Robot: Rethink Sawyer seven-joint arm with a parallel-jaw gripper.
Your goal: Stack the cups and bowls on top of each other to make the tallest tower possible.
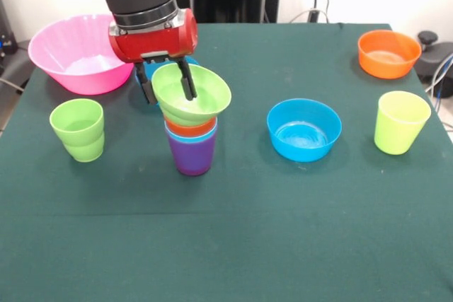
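The tower (192, 139) stands on the green cloth-covered table (283, 231), left of centre. Its base is a purple cup (192, 155), smooth and tapered, standing upright. Nested inside it is a light blue cup (172, 131), of which only the rim shows, and inside that an orange cup (190, 129), again only a band of rim. On top sits the ridged green bowl (205, 97), wide and shallow, tilted so its opening faces partly toward the camera; nothing lies in it.

The gripper (166, 81), on a red and black arm, is open astride the rim of that green bowl: one dark finger reaches down inside the bowl, the other runs outside its left wall.

To the left stands a stepped green cup (78, 129), upright and holding nothing. Behind it is the large translucent pink bowl (74, 54), glossy and deep. A bit of another blue bowl (141, 76) shows behind the gripper, mostly hidden.

Right of the tower sits a blue bowl (304, 129), round and shiny, open side up. Further right stands a yellow-green cup (400, 122), smooth and tapered, and behind it an orange bowl (388, 53). All are apart from each other.
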